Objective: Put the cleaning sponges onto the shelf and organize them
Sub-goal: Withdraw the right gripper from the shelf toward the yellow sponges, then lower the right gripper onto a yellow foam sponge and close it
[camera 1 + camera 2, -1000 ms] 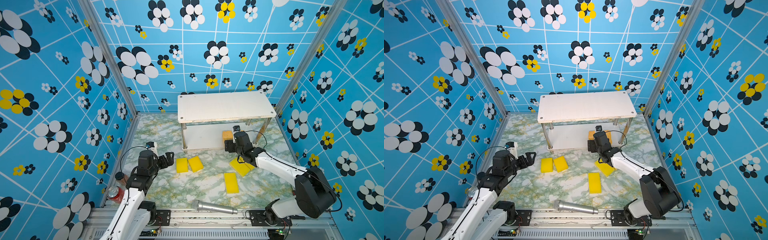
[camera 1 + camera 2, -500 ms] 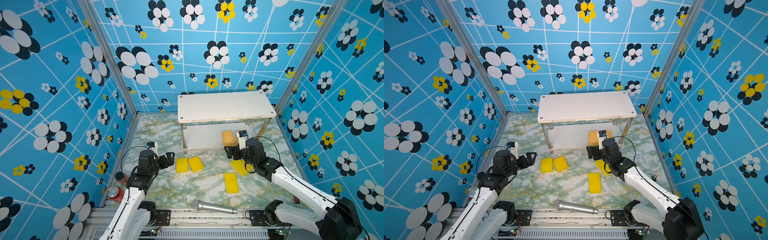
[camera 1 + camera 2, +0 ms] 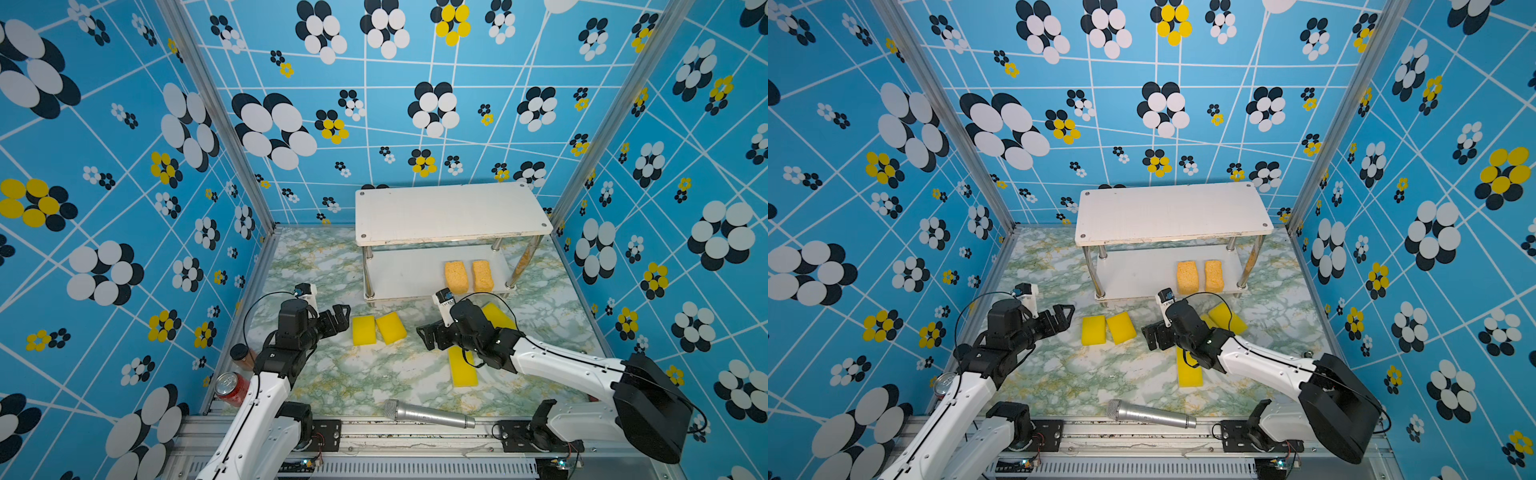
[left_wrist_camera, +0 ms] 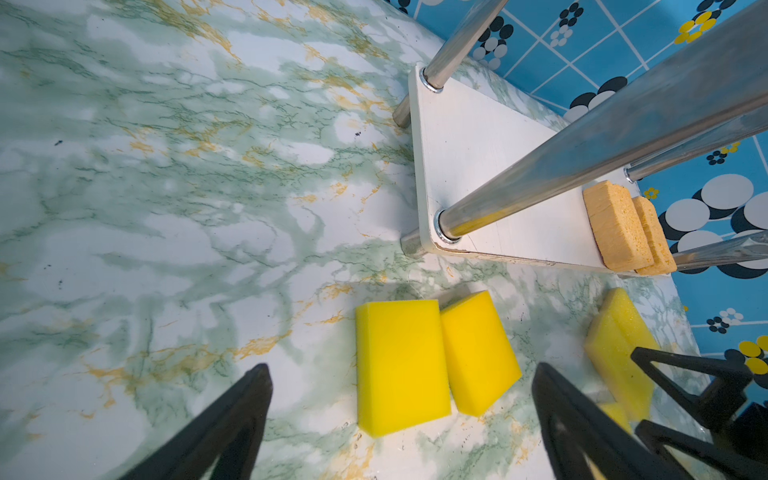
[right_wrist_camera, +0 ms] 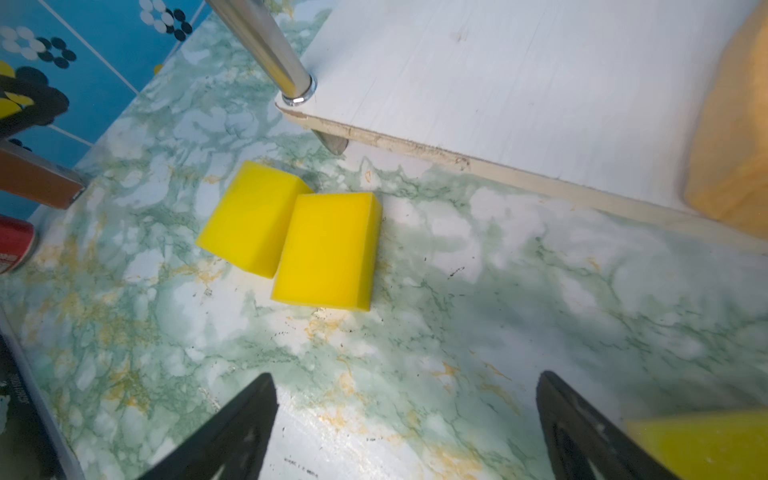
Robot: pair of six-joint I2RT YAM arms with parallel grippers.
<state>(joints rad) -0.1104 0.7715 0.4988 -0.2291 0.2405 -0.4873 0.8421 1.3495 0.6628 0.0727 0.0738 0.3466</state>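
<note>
On the lower board of the shelf (image 3: pixel 407 274): two orange sponges (image 3: pixel 456 277) side by side. Two small yellow sponges (image 3: pixel 364 330) touch on the table (image 3: pixel 353 376) in front. Flat yellow sponges (image 3: pixel 464 372) lie by the right gripper (image 3: pixel 429 338). It and the left gripper (image 3: pixel 340 319) are both spread, empty.

The marble table (image 3: pixel 332 374) carries the shelf (image 3: pixel 453 212), yellow sponges (image 3: pixel 364 330), a microphone (image 3: pixel 428 413).

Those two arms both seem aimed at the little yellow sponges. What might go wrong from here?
1. One small yellow sponge touches its twin, so lifting one may drag the other askew.
2. The left tool and right tool, both open, face that pair from opposite sides and might collide.
3. The shelf has little headroom over its lower board; a sponge pushed in could knock the orange sponges already there.
</note>
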